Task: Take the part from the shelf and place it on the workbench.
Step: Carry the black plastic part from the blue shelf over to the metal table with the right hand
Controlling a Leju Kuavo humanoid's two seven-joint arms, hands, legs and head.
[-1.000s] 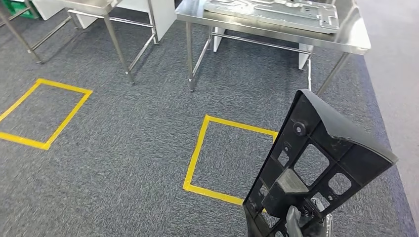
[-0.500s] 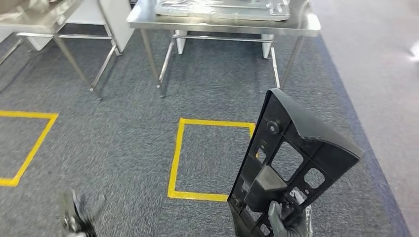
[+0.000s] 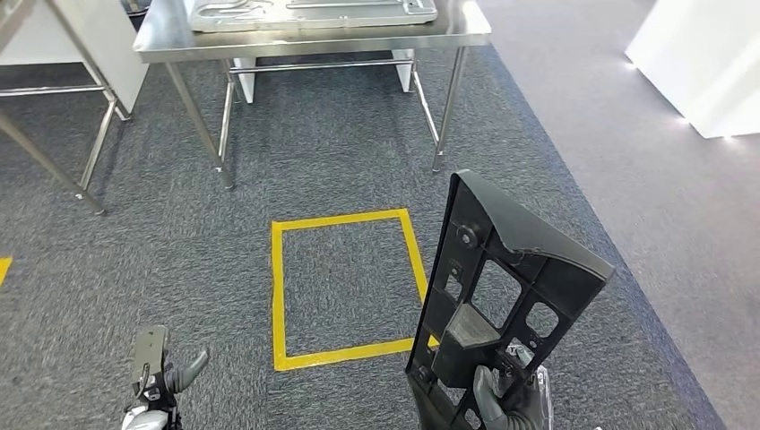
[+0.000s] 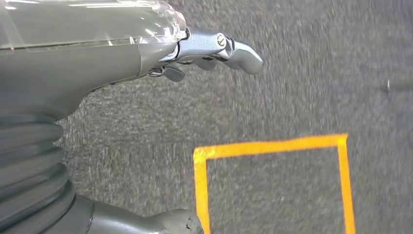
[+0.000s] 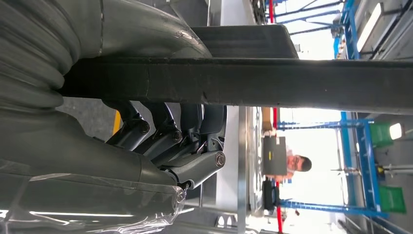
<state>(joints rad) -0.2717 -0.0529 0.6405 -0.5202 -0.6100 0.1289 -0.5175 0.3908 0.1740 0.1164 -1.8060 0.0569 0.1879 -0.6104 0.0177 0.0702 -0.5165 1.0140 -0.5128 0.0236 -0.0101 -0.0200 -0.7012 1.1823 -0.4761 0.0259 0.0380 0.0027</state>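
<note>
Shift: our view has swung; workbench [image 3: 314,40] now lies ahead-left.
Right hand [image 3: 502,405]: raised, gripping black part [image 3: 506,287] upright by its lower end.
Left hand [image 3: 161,372]: low, empty, fingers apart.

Black part [image 3: 502,287], yellow tape square [image 3: 345,287], speckled grey carpet [image 3: 179,260], silver workbench [image 3: 314,40].

Stainless-steel workbench [image 3: 309,40] stands on grey carpet floor [image 3: 179,242]; flat grey metal panel [image 3: 305,11] lies on its top. Yellow tape square [image 3: 345,287] marks the carpet.
</note>
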